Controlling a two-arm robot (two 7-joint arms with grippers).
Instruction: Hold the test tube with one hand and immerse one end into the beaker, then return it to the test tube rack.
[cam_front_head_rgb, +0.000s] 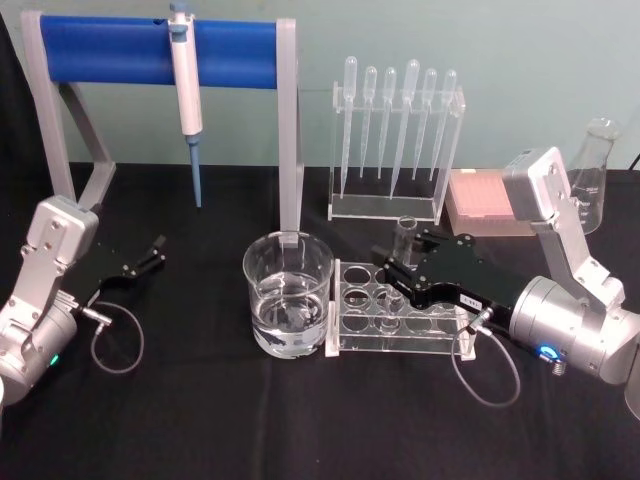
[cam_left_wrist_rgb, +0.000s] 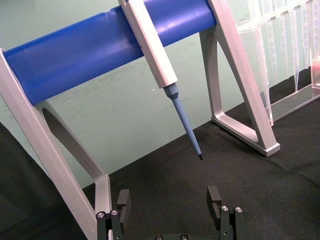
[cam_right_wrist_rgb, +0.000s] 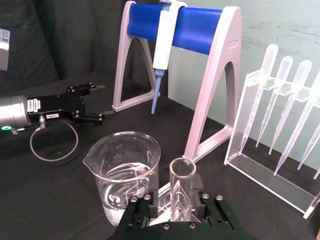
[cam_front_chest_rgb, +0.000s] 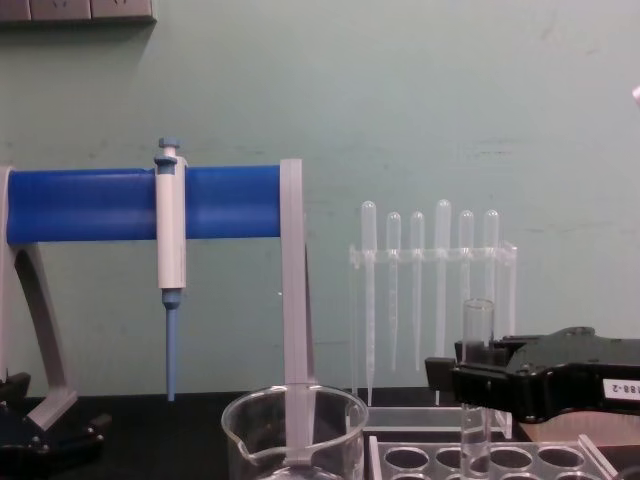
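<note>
Glass test tube (cam_right_wrist_rgb: 181, 192) upright — right tool (cam_right_wrist_rgb: 176, 210) opening around it; left tool (cam_left_wrist_rgb: 170, 201) open, empty.

the left pincer (cam_left_wrist_rgb: 170, 202) hangs open over the black tabletop (cam_left_wrist_rgb: 210, 170), below a white-and-blue pipette (cam_left_wrist_rgb: 160, 65) hung on a blue-barred grey stand (cam_left_wrist_rgb: 75, 50).

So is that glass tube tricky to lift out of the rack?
Probably. The test tube looks like thin, smooth glass, so it may slip or crack if the right gripper squeezes badly. It stands upright in the rack; laid down, its round shape would likely roll.
</note>
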